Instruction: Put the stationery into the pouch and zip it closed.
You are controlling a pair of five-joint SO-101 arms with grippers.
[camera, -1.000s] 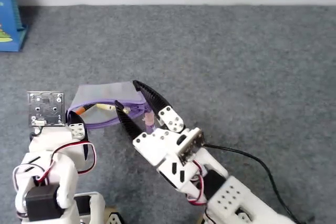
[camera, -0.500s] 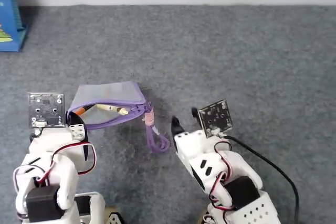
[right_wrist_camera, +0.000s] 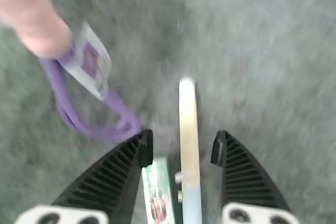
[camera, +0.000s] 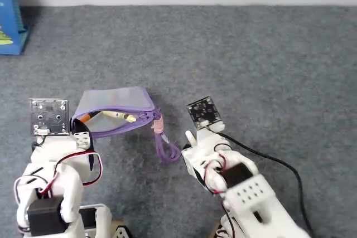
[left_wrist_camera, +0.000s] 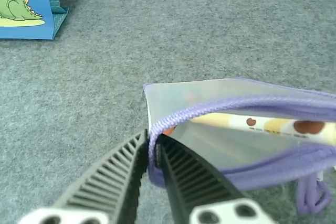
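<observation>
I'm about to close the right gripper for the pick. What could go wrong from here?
1. The pen lies between the open right gripper fingers, close to the purple strap. Closing or lifting might snag the loop and drag the pouch.
2. The left gripper pinches only the pouch's zipper edge at one end, so pushing the pen in could pull it free.

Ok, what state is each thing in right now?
Pouch: unzipped, mouth open.
Pens: inside the pouch's open mouth.
Left tool: shut on the pouch edge.
Right tool: open, gripping nothing.
Loose pen: ungripped, between that tool's fingers.
Strap: slack, lying loose.
</observation>
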